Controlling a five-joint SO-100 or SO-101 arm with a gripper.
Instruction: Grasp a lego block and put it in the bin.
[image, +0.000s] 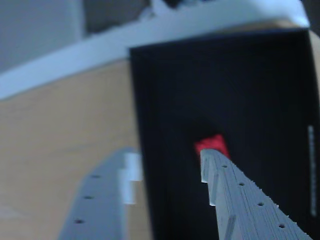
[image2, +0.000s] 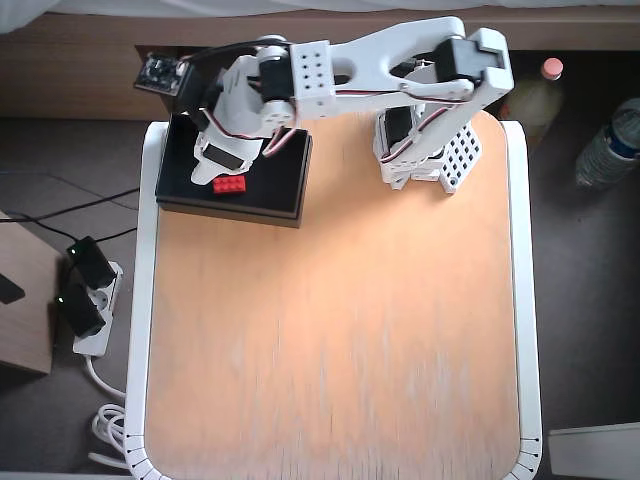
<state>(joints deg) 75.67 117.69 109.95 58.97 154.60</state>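
One lego block lies in the bin beneath our end effector; fingers spread — released, we judge.

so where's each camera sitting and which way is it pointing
Wrist view: rides on the arm, looks down past the open gripper into the bin; both fingers show.
Overhead view: fixed above the table, looks straight down; the whole white arm shows.
Both views share the lego block in the bin.
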